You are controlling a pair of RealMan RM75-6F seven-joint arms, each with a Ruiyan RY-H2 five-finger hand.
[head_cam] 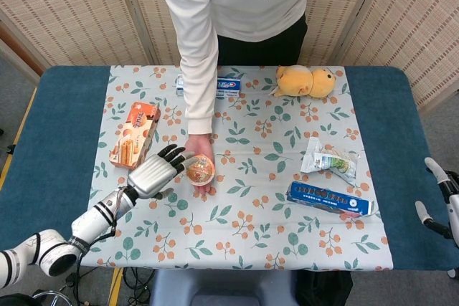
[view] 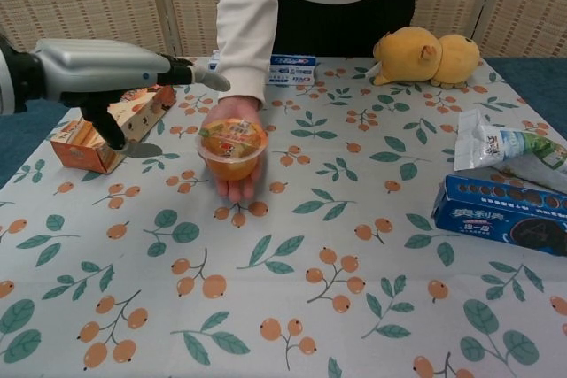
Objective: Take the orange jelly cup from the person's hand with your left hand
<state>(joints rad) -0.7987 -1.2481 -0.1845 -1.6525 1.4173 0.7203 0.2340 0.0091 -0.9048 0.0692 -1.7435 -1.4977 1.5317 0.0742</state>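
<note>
The orange jelly cup [head_cam: 201, 169] [view: 232, 150] lies on the person's upturned palm [head_cam: 200, 157] [view: 232, 174] above the middle of the table. My left hand [head_cam: 153, 174] [view: 106, 73] hovers just left of the cup, fingers spread and empty, its fingertips [head_cam: 174, 153] close to the cup but apart from it. My right hand [head_cam: 439, 198] stays at the table's right edge, fingers apart, holding nothing; the chest view does not show it.
An orange biscuit box [head_cam: 134, 136] [view: 106, 121] lies just behind my left hand. A blue cookie box [head_cam: 328, 200], a snack packet [head_cam: 328, 160], a yellow plush toy [head_cam: 304, 81] and a blue-white box [head_cam: 228, 86] also lie on the floral cloth [head_cam: 251, 234].
</note>
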